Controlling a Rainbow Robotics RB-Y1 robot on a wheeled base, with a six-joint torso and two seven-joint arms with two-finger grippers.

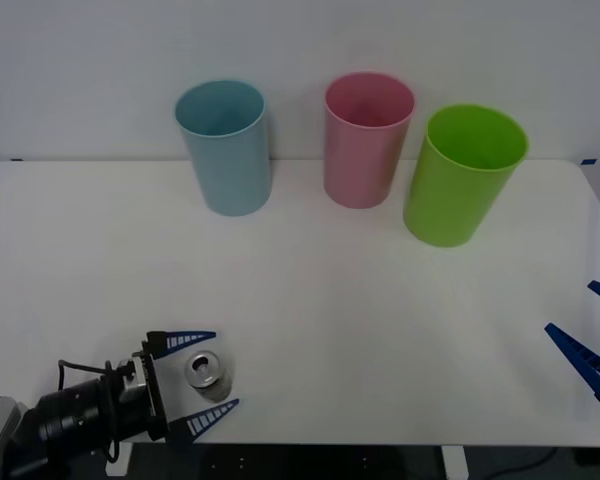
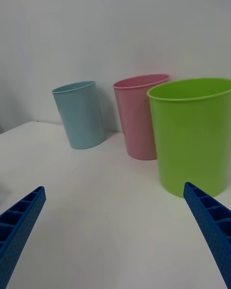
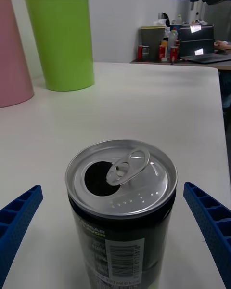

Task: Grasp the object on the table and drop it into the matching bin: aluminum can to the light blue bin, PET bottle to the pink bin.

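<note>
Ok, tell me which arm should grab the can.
Left. The left gripper already straddles the aluminum can, fingers open on both sides. The right gripper sits open at the table's far right edge.

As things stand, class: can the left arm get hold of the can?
Probably yes. The left gripper is open with a finger on each side of the can, the can between them.

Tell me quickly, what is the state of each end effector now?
Left end effector: open, blue fingers either side of the small dark aluminum can with silver top, not closed on it.
Right end effector: open, holding nothing, at the white table's right edge.
</note>
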